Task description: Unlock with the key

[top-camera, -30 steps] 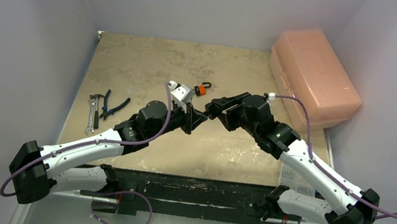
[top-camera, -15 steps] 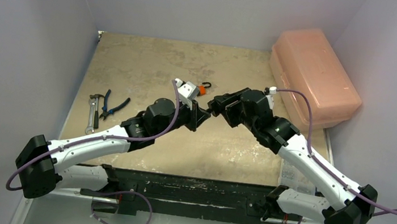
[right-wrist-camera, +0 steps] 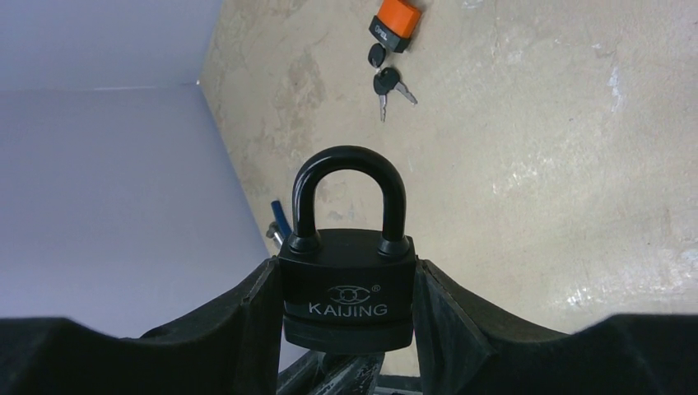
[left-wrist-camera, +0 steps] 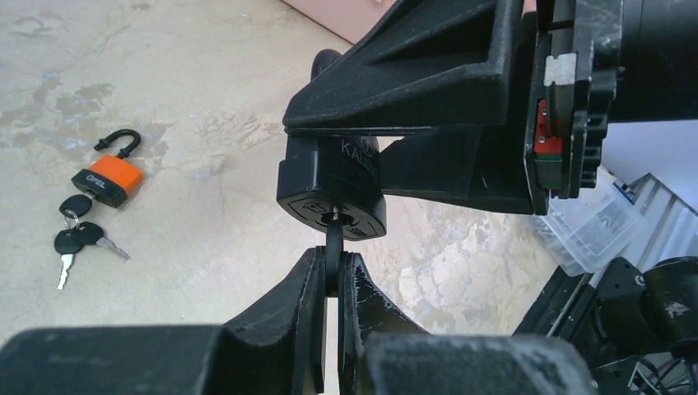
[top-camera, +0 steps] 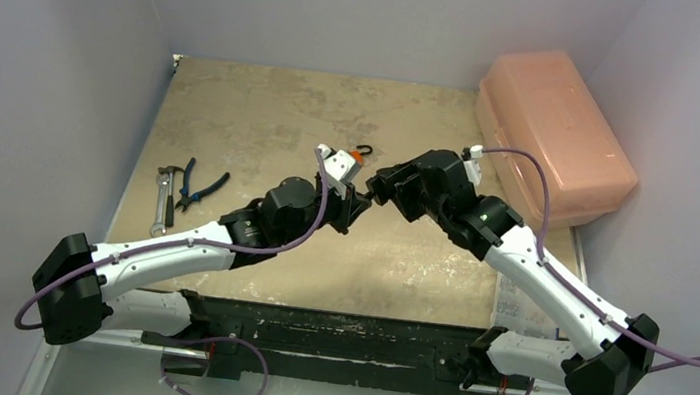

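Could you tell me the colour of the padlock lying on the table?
Orange padlock, clearest in left wrist view.

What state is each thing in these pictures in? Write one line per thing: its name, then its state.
black padlock, shackle shut, clamped in the right gripper.
key, pushed into the black padlock's keyhole, pinched by the left gripper.
orange padlock, shackle open, lying on the table.
pink box, lid shut.
left gripper, shut on the key.
right gripper, shut on the black padlock.
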`<state>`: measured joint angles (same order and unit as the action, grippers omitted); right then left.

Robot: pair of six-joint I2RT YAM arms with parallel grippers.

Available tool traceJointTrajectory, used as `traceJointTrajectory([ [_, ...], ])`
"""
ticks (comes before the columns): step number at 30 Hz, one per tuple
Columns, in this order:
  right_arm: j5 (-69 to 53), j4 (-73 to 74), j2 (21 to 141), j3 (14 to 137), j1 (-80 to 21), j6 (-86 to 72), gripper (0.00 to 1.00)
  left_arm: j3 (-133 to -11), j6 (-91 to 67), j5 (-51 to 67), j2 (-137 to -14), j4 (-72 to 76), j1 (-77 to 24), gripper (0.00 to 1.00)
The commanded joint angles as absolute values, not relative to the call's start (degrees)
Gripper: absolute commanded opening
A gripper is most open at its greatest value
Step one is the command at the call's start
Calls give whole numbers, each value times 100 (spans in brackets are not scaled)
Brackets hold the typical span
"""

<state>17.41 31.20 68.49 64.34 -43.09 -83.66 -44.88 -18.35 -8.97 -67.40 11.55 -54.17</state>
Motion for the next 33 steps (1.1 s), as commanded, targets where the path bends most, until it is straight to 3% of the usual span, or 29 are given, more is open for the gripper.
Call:
traceJointTrajectory([
  [1,1570,3310,6790,6994,-4399,-8041,0,-4662,-1232,-1579,-6803,1284,-5474,0],
  [14,1589,3460,6885,7157,-4403,-7921,0,-4817,-952,-2180,-6806,812,-5770,0],
  [15,1608,3444,6856,7135,-4403,-7927,0,-4831,-1000,-2115,-6770,741,-5774,4],
  [16,1647,3419,6829,7118,-4403,-7925,0,-4838,-1073,-2055,-6701,681,-5774,16],
  [17,1669,3394,6805,7088,-4403,-7927,0,-4828,-1121,-2022,-6641,629,-5774,33],
  [19,1715,3307,6746,7036,-4403,-7917,0,-4761,-1240,-1889,-6477,611,-5770,75],
  [20,1736,3274,6722,7005,-4403,-7911,0,-4717,-1303,-1822,-6384,624,-5773,87],
  [22,1753,3229,6684,6964,-4403,-7899,0,-4638,-1424,-1741,-6199,674,-5766,94],
  [26,1745,3162,6646,6961,-4403,-7766,0,-4545,-1724,-1713,-5926,656,-5766,98],
  [33,1549,2725,6398,6803,-4403,-7521,0,-4269,-2206,-1263,-5784,1332,-5757,94],
])
